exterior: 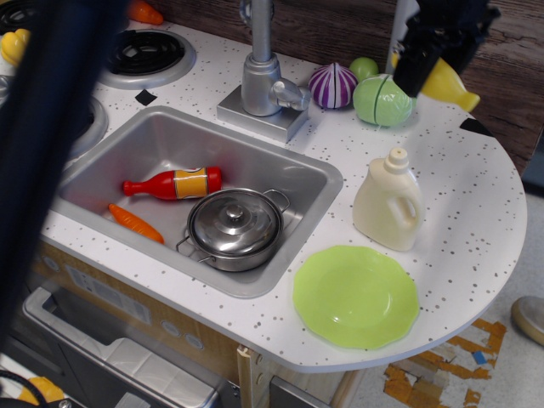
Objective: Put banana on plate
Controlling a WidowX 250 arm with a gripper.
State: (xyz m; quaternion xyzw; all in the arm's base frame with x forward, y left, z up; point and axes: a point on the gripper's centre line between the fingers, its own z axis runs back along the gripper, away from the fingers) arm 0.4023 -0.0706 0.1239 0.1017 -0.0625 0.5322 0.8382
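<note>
Since the flat round lime-green plastic plate with the scalloped rim point(356, 296) lies bare at the near edge of the speckled white tabletop point(476, 221), the coming move turns on carrying the fruit forward and down to it. Just behind the plate, between it and the far edge, stands the cream-white plastic jug bottle point(389, 201), upright with its cap on; it sits almost under the straight line from the gripper to the plate, so in my judgement the descent should clear its top or pass to one side. Farther back and high above the tabletop, the dark gripper point(425, 61) is closed on the thick end of the glossy yellow plastic toy banana point(448, 84). The banana hangs in the air, touching nothing else. Its long axis runs sideways and slightly downward to the picture's right, the narrow stem tip pointing away from the gripper. The plate therefore lies nearer the camera and a little to the picture's left of the held banana.
</note>
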